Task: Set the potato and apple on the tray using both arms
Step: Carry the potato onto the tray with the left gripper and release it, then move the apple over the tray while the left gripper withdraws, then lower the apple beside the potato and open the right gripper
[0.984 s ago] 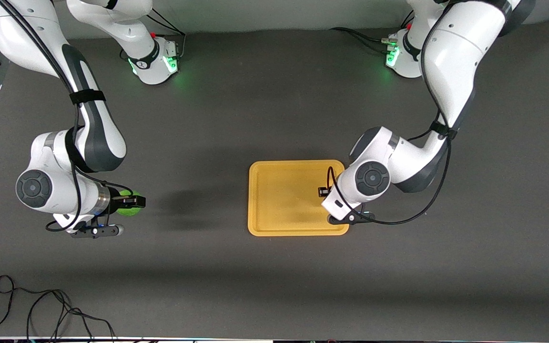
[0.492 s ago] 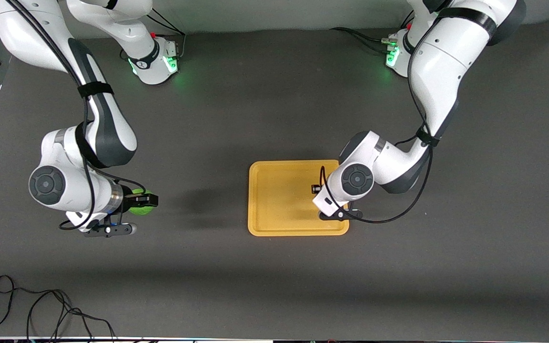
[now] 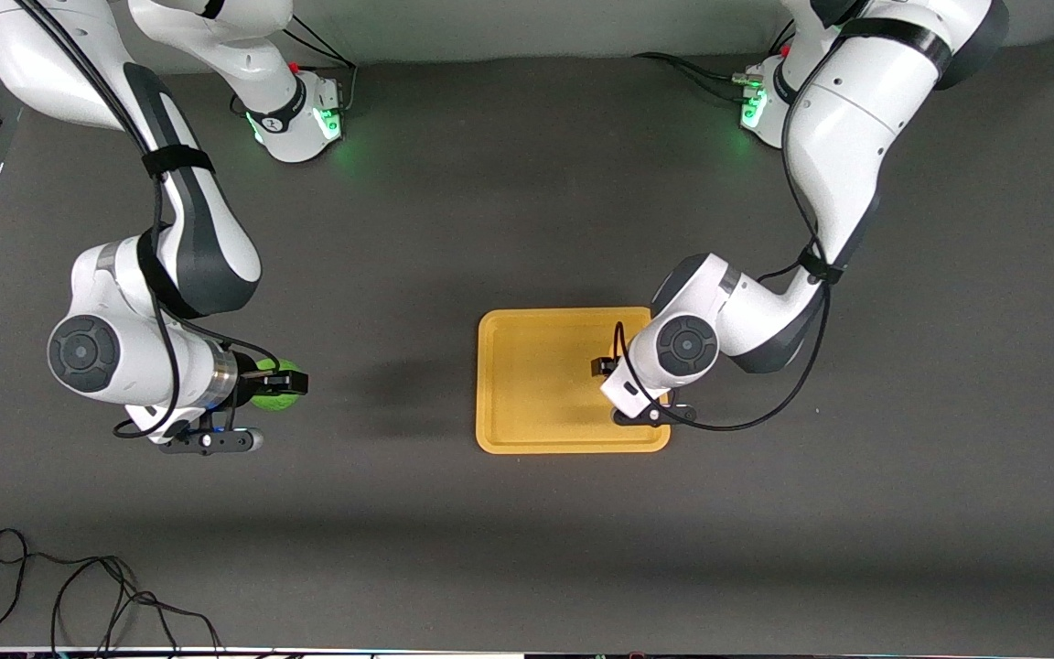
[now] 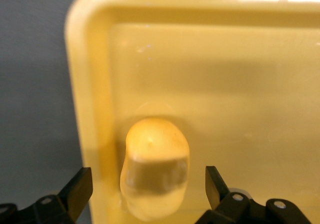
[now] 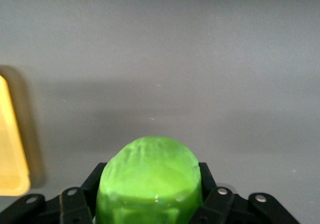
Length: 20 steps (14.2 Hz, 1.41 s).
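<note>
Left wrist view shows the potato [image 4: 155, 171] lying on the tray [image 4: 90, 74] near its rim, between the spread fingers of the left tool [image 4: 149, 189], apparently just set down; the front view hides it under the arm. Right tool [image 3: 282, 384] is clamped on the apple [image 3: 273, 386], carried above the desk [image 3: 399, 229], well short of the tray
</note>
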Each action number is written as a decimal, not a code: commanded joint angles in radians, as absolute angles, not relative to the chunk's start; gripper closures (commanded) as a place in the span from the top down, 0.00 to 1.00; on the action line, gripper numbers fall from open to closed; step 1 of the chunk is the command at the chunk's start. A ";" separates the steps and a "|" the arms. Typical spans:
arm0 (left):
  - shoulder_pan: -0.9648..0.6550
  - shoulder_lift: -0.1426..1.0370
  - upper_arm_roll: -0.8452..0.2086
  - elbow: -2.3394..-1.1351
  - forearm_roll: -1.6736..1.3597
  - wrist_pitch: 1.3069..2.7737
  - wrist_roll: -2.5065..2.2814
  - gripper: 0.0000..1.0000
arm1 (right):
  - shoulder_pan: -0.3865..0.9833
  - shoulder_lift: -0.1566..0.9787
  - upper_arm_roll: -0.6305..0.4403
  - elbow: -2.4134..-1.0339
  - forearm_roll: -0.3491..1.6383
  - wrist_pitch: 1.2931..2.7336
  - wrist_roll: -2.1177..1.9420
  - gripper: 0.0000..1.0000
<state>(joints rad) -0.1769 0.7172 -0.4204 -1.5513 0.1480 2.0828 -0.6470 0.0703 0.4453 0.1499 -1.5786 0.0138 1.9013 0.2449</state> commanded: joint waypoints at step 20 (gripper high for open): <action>0.341 0.069 -0.408 -1.562 0.011 1.624 -0.069 1.00 | 0.193 1.068 0.729 -1.358 -0.727 2.361 1.615 0.33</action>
<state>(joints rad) 0.3243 0.0946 -0.4098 -1.5351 0.0319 1.6150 -0.0707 0.1681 1.0330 0.7158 -1.4246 -0.6979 2.3676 1.5713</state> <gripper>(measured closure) 0.000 0.233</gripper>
